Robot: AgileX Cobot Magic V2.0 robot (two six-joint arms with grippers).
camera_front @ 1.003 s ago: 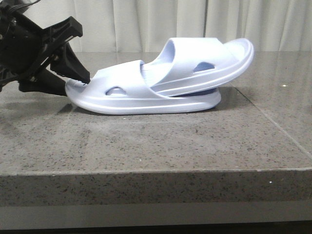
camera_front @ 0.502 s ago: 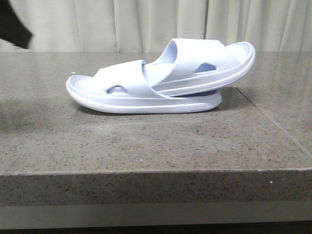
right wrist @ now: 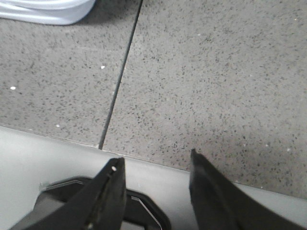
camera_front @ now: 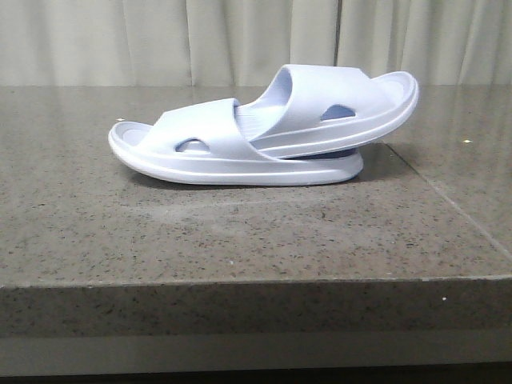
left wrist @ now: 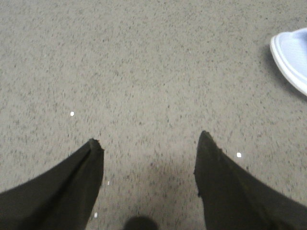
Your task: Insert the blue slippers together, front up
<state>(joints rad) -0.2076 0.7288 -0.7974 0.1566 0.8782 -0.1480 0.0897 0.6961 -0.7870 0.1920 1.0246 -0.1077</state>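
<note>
Our front camera looks level and close across the table (camera_front: pixel 240 240) at the slippers (camera_front: pixel 264 132). Each wrist camera looks steeply down past its own fingers, sharing the stone and a slipper edge ahead of them.

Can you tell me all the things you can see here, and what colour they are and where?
slippers: two, pale blue, in the middle of the table; one is pushed under the strap of the other, its far end tilted up.
table: one, grey speckled stone with a thin seam on the right side; it holds the slippers.
curtain: one, cream, hanging behind the table.
base: one, black and white, below the table edge in the right wrist view.
left pincer: one, black, open, empty, over bare table, apart from a slipper's edge.
right pincer: one, black, open, empty, over the table's near edge.
</note>
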